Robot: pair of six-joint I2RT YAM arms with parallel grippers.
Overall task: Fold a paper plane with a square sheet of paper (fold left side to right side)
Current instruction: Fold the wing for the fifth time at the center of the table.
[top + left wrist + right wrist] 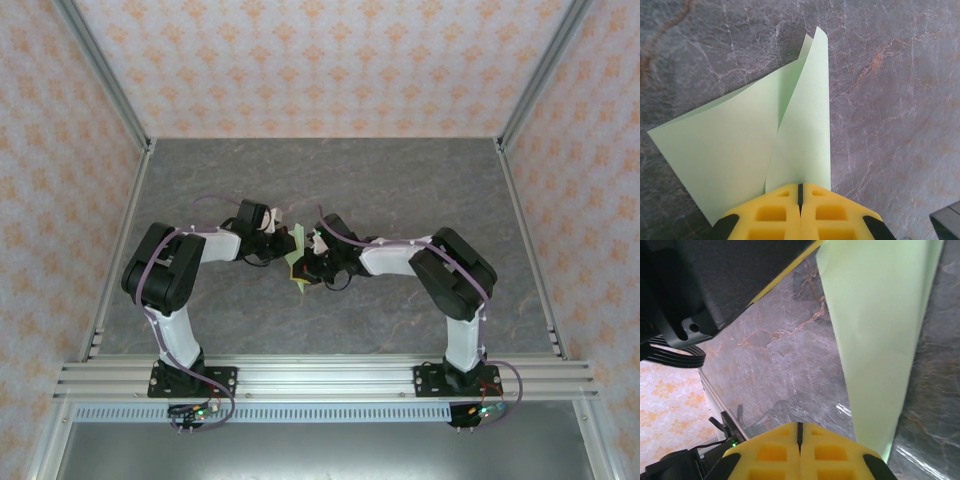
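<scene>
Both arms bend inward, elbows out, wrists meeting over the grey marbled table (420, 180). The left gripper (800, 186) presses its 2 yellow fingers together on a folded flap of the thin, pale green paper (725, 145). The right gripper (800, 425) is closed too, with the smooth paper strip running beside it; whether it grips the paper is unclear

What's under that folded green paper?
Grey marbled table shows all around the green paper; the left gripper pinches its edge. Whatever lies directly beneath is covered.
</scene>
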